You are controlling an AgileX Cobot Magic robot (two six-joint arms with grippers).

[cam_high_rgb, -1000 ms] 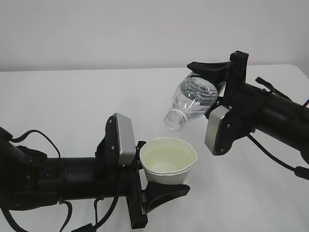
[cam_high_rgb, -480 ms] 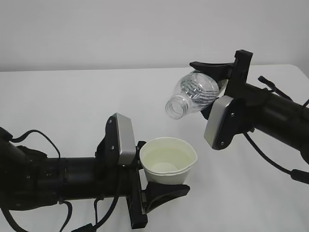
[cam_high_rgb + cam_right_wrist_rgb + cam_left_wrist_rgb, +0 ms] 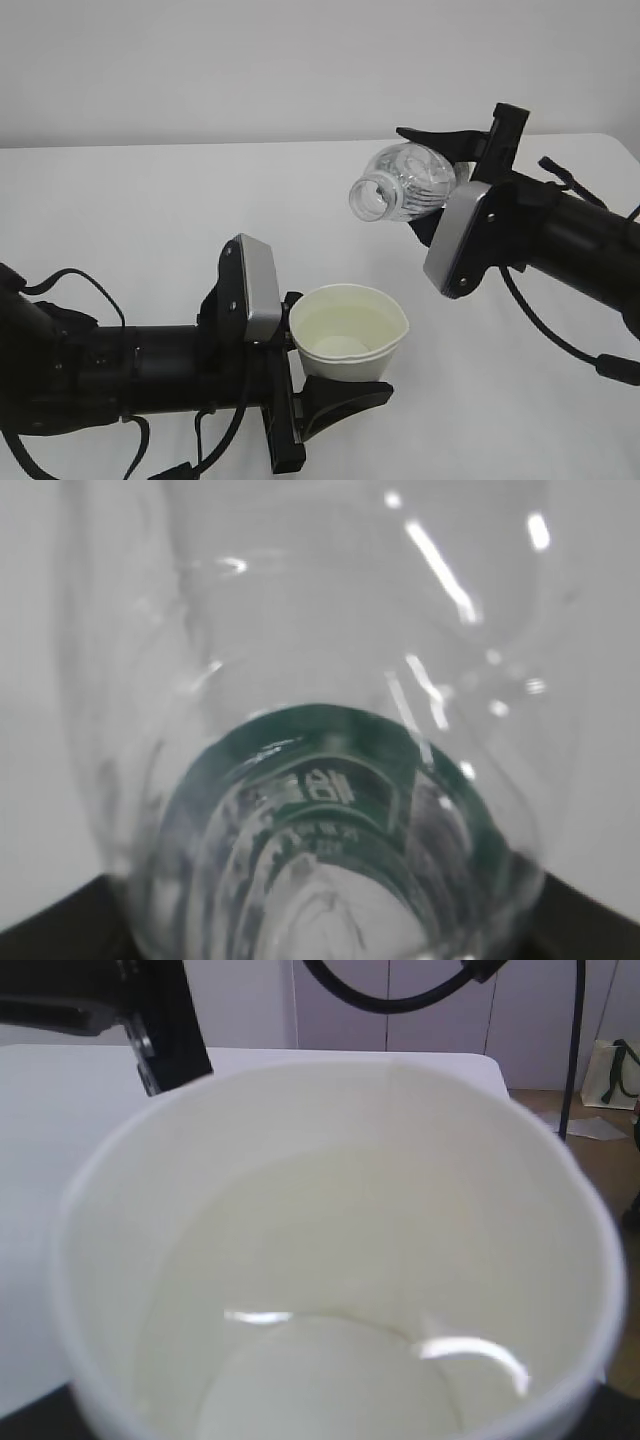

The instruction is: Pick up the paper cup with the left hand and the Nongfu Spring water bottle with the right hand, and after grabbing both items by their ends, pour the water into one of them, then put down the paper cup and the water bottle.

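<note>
White table [image 3: 150, 220] fills the exterior view, pale wall behind.

Left hand [image 3: 335, 372] — the largest body, entering from 8 o'clock and running low toward the centre. Grey-silver module [image 3: 250, 290] sits on top near its front. Its jaws are clamped on the paper cup [image 3: 349, 332]: one black finger [image 3: 340, 398] shows under the cup at the cup's 6 o'clock, the other is hidden behind the cup wall near the module, at the cup's 9 o'clock. The cup stands upright between them, mouth up, long axis vertical, at lower centre of the view. In the left wrist view the cup's rim [image 3: 330, 1070] fills the picture and clear water [image 3: 330, 1370] lies in the bottom, with bright glints on its surface.

Right hand [image 3: 445, 175] — comes in from 3 o'clock, higher than the left. Its jaws are closed on the base end of the Nongfu Spring water bottle [image 3: 405, 182]: the upper finger [image 3: 440, 138] lies across the top of the bottle, the lower one shows in part under the bottle, beside the module [image 3: 462, 240]. The bottle lies close to horizontal, long axis running 3 to 9 o'clock, open mouth [image 3: 366, 199] toward 9 and tipped slightly down. It hangs above the cup at the cup's 1 o'clock, apart from it. The right wrist view looks along the clear ribbed body [image 3: 330, 810], green label band [image 3: 300, 760] seen through the plastic; the fingers themselves cannot be made out there.
</note>
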